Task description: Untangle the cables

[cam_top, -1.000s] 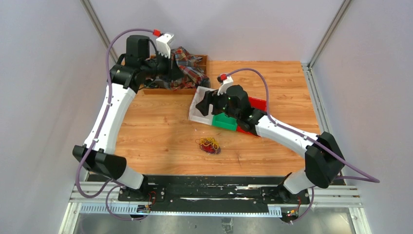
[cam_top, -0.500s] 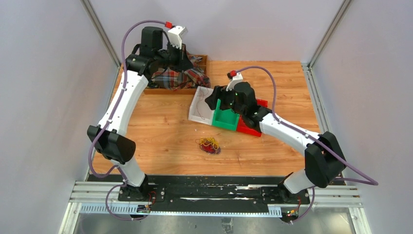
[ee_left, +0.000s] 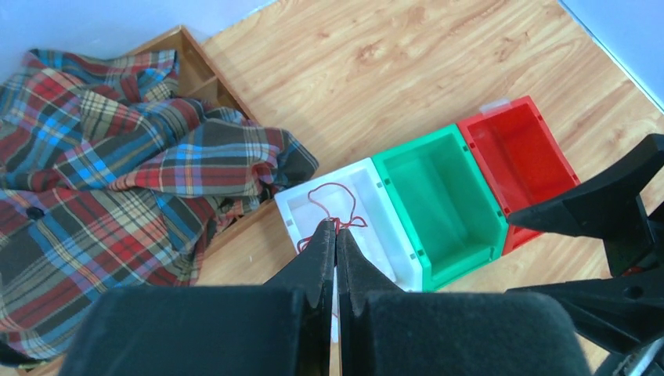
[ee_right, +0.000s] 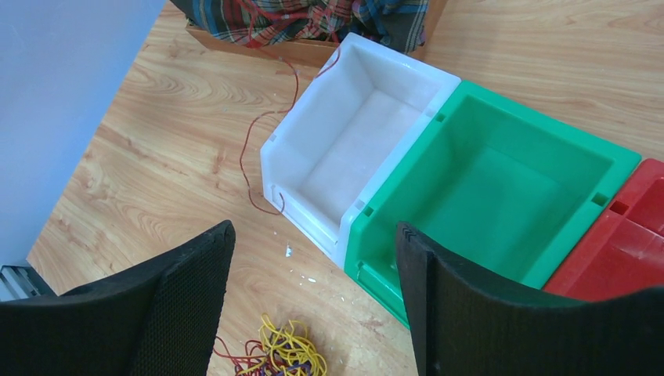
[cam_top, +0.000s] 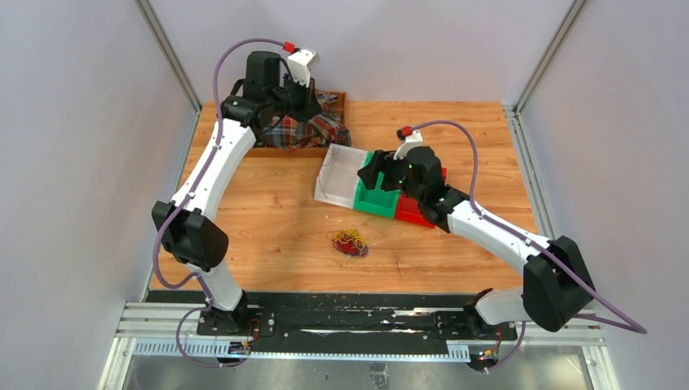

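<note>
Left end effector [ee_left: 335, 229] has shifted right, pinching one red cable [ee_right: 243, 160]

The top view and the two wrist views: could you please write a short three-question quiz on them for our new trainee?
1. True or false: the right gripper stands open.
2. The middle one of the three bins is: A white, B green, C red.
3. Fill in: the shut left gripper pinches a thin ___ wire.
Key: 1 true; 2 B; 3 red.
</note>
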Robot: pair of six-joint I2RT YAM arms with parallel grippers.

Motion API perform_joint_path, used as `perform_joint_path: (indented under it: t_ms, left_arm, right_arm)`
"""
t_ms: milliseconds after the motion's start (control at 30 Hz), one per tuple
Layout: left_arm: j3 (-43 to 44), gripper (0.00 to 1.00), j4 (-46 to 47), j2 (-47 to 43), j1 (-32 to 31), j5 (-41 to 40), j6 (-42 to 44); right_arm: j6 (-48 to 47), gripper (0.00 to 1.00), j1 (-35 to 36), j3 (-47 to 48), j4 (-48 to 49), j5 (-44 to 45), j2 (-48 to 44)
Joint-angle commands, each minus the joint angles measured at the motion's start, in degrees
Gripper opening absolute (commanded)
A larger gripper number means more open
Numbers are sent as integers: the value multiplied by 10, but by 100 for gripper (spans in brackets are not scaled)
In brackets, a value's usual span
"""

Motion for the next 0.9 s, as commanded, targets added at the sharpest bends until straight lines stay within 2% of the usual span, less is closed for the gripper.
perform_joint_path:
  t_ms: [0, 200, 333, 667, 867]
  left_arm:
    - [37, 0, 36, 12, -6, -8, 3]
    - [74, 0, 37, 24, -13, 2, -19]
    - [63, 0, 38, 21, -21, 2, -15]
    - [-104, 0, 74, -10, -26, -31, 31]
    - [-158, 0, 91, -14, -29, -44, 49]
  right_arm:
    - [7, 74, -9, -18, 8, 11, -12]
    - [14, 73, -11, -27, 8, 16, -15]
    - [19, 73, -12, -34, 8, 16, -17]
    - [22, 73, -26, -55, 2, 18, -41]
    - [26, 73, -36, -70, -3, 17, -55]
